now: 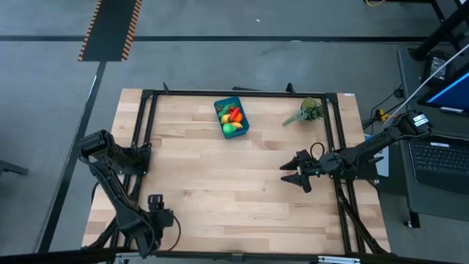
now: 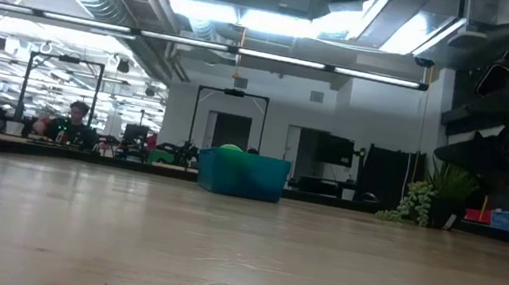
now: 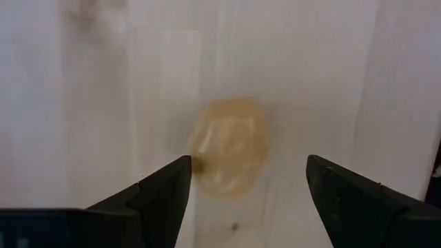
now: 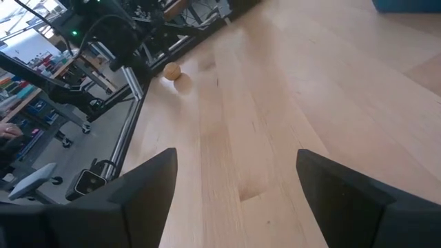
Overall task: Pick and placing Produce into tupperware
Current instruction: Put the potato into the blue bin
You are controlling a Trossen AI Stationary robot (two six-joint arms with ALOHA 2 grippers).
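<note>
Only left wrist view shows pale blurred lump (image 3: 229, 148) between open jaws.

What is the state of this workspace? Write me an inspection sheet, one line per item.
Surface: wooden table, bare in the middle.
Job's things: teal tub near the far edge, holding produce; one pale round piece lies out by the left arm.
Clutter: plant sprig right of the tub, apart from it.
Grippers: left gripper open, above the round piece; right gripper open and empty, over the table's right part.
Cables: cable loop at the right arm.
Surroundings: laptop off the table's right side; person far behind.
</note>
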